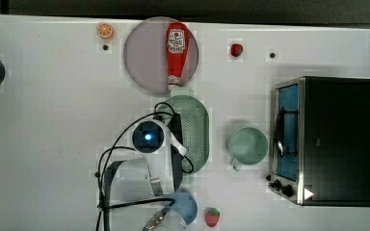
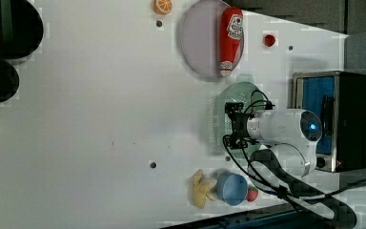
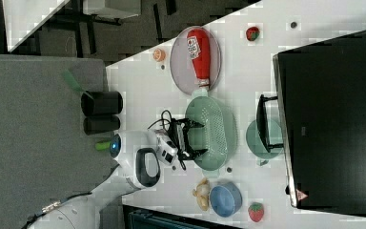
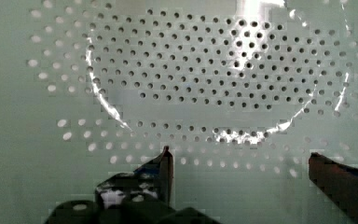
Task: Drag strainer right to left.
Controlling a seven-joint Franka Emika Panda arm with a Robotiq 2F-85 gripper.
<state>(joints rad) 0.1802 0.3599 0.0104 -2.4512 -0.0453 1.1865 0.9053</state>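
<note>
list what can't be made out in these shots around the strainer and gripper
- Strainer: in the top view its left rim is hidden under the arm and cables.
- Gripper: open over the strainer's holes in the wrist view; whether its fingers touch the plastic cannot be told.
- Blue bowl: partly covered by the arm in the top view.
- Mug: the oven's handle crosses it in the right view.

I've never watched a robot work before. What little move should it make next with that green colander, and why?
Probably move the open tool sideways. It is down inside the strainer with both fingers spread apart above the perforated bottom, gripping nothing. It is likely low enough inside the bowl to drag it toward the top view's left.
</note>
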